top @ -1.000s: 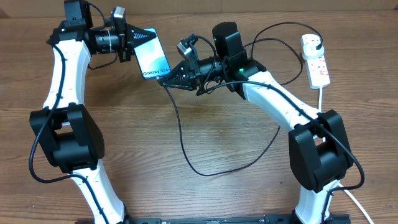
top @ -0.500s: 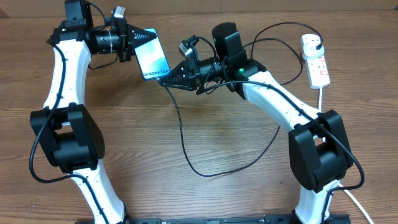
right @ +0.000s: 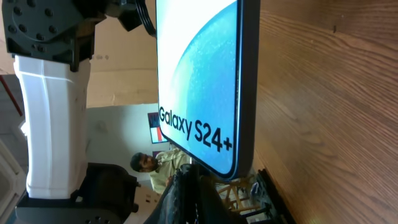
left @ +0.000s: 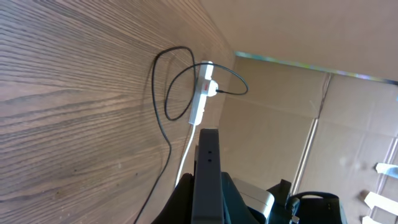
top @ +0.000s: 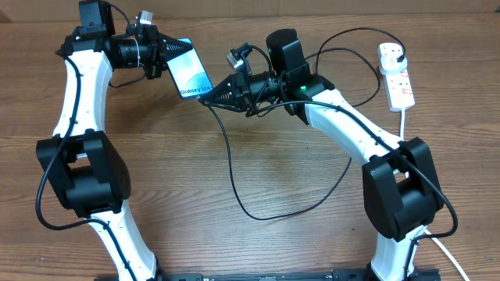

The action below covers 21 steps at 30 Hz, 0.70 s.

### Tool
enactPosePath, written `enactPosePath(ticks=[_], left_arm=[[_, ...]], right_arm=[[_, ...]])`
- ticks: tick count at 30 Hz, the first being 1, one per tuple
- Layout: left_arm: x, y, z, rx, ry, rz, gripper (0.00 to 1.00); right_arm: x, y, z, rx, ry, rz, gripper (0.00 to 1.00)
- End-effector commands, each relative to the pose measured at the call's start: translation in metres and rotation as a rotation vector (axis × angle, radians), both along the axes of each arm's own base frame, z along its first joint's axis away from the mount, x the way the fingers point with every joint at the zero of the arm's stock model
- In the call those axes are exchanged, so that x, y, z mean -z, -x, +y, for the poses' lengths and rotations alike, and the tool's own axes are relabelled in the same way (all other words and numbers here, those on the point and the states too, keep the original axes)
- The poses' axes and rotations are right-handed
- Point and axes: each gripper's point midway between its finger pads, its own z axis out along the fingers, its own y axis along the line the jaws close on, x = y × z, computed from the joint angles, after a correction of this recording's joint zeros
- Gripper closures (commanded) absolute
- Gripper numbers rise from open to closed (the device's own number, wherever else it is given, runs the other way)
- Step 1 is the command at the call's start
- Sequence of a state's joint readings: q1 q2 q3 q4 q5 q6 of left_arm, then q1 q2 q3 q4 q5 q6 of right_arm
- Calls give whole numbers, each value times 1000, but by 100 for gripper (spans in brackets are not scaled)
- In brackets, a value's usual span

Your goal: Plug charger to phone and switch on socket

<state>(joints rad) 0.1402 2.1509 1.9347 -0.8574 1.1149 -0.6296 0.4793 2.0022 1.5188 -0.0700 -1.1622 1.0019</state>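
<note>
Near the far edge, the left gripper [top: 166, 51] clamps the phone [top: 192, 72], its bottom end pointing at the right gripper [top: 209, 98]. That one pinches the charger [top: 230, 173] tip right by that end.

Glossy glass-fronted phone [right: 199, 81], matt wood-grain table [top: 289, 156], smooth white plastic socket [top: 397, 78]
</note>
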Motion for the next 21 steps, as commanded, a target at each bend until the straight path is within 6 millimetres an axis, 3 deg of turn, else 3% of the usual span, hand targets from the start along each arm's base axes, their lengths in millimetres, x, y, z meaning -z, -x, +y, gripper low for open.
enactPosePath(ticks=[1,5,8,13,16,21], left_arm=[[-2,-2,0,-3,-9,-3,95],[4,-5,4,-26,-50,2,95],[10,-7,9,-49,-91,6,96],[15,-9,13,-54,-136,-13,96],[17,-9,14,-42,-159,-39,95],[23,-6,17,-35,-197,-31,96]], right_arm=[[-3,-14,-2,50,7,-27,96],[2,-12,-3,44,21,-23,96],[17,-5,-7,29,68,-21,96],[69,3,-28,69,298,-14,96],[107,0,-53,127,518,-46,96],[148,-9,-89,192,776,-144,96]])
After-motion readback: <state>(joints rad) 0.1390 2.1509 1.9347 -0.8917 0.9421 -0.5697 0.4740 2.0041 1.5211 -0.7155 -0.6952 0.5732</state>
